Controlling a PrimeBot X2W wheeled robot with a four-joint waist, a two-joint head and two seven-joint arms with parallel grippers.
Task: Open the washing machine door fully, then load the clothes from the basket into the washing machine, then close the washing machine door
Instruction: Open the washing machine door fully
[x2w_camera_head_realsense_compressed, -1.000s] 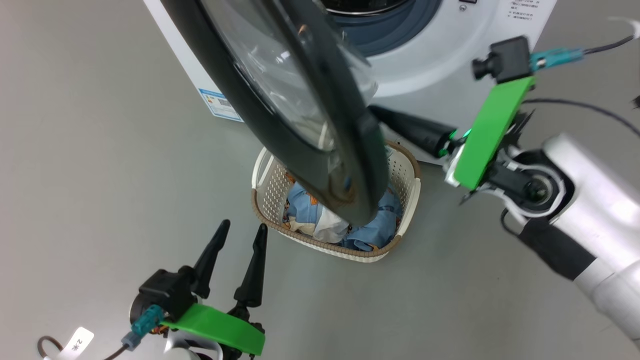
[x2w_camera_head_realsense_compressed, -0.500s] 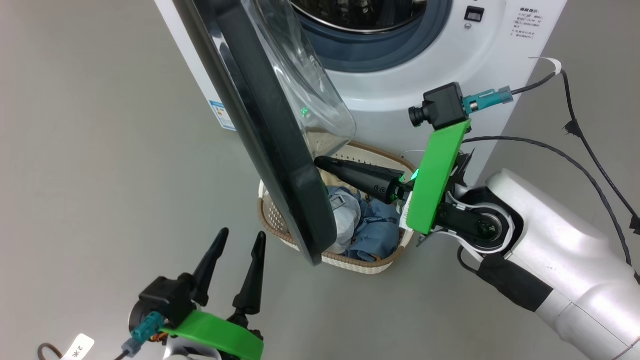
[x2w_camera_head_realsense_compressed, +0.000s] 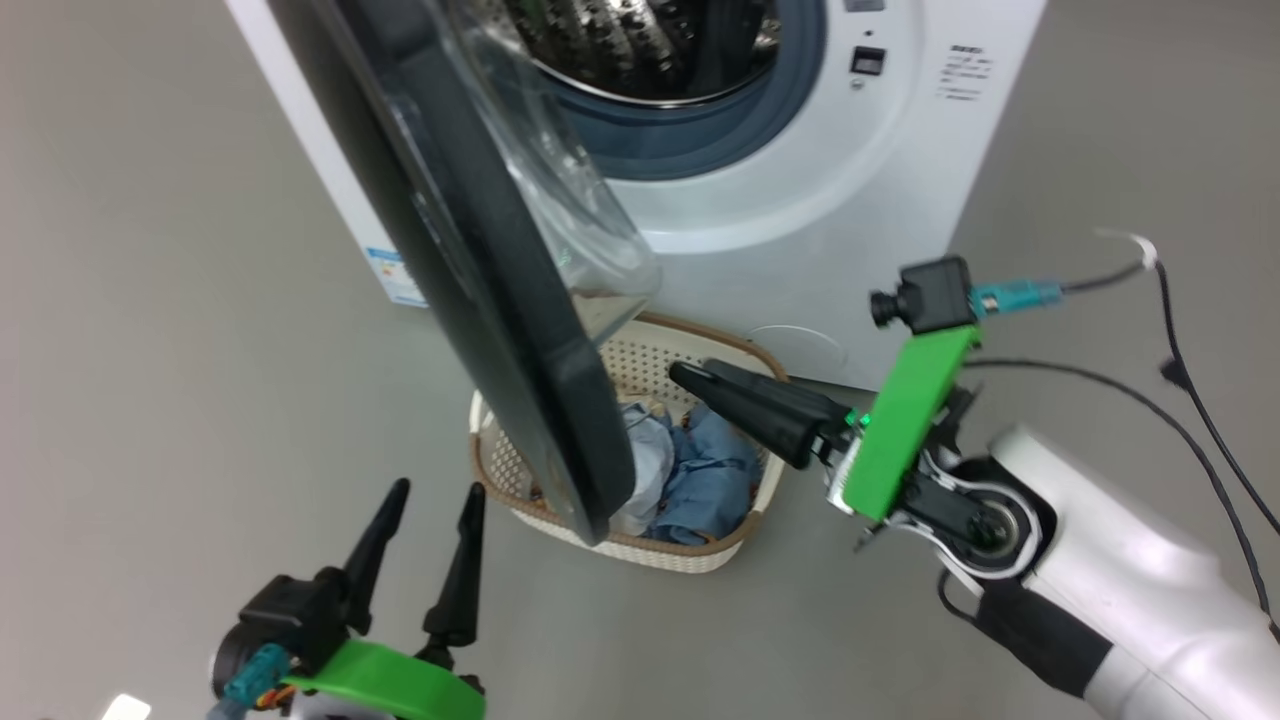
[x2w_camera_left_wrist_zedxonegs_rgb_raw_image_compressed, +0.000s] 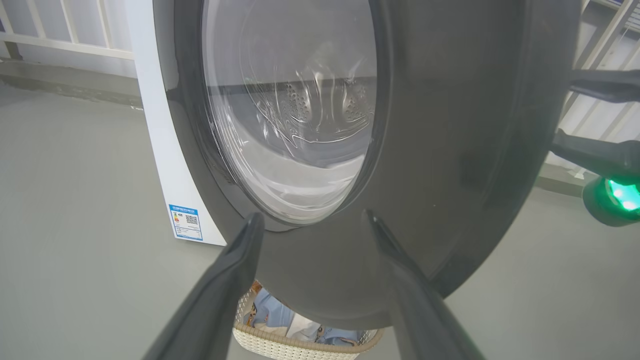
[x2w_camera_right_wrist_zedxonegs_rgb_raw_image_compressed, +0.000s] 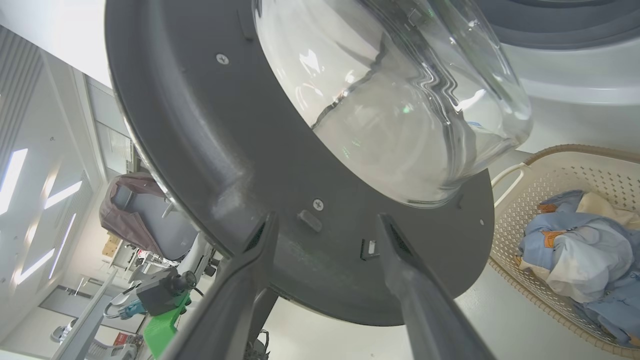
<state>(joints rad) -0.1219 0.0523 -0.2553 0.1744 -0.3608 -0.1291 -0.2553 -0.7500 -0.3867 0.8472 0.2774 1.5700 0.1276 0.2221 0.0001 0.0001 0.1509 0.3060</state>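
Observation:
The washing machine stands at the top of the head view, its steel drum showing. The washing machine door hangs open, almost edge-on, and its glass bowl bulges to the right. Under its lower edge stands the basket, with the light blue clothes inside. My right gripper hovers over the basket, pointing at the door's inner face; it is open and holds nothing. On the outer side, my left gripper is open, facing the door's black rim.
Grey floor lies all around. A blue label is stuck low on the machine's side. Black cables trail from my right wrist. The right wrist view shows the basket at right, and a chair with a brown jacket far behind.
The head camera has shifted. The door has swung further open, toward the left. My right gripper has followed it down and left, over the basket. The left gripper keeps its pose.

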